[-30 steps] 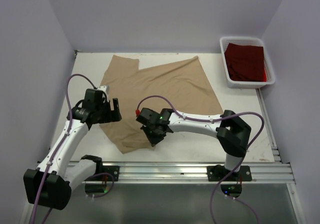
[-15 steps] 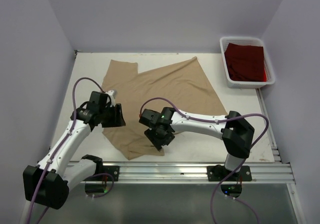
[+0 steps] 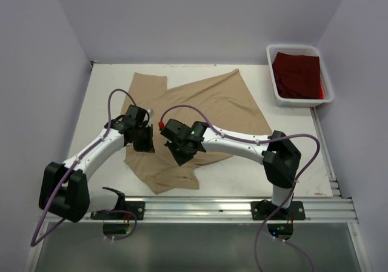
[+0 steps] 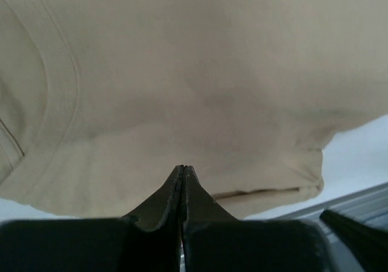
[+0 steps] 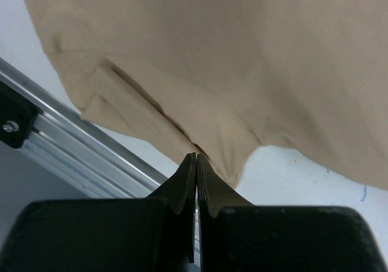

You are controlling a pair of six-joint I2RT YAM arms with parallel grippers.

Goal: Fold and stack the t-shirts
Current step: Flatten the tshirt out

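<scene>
Left hand (image 4: pixel 182 168) and right hand (image 5: pixel 195 155) both closed above tan t-shirt (image 3: pixel 206 102), soft, creased near hem. Dark red t-shirt (image 3: pixel 297 75) folded square in white bin (image 3: pixel 293 46), tabletop (image 3: pixel 103 96) far-right corner.

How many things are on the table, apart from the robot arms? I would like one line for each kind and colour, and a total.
tan t-shirt: 1
dark red t-shirt: 1
white plastic bin: 1
Total: 3
</scene>
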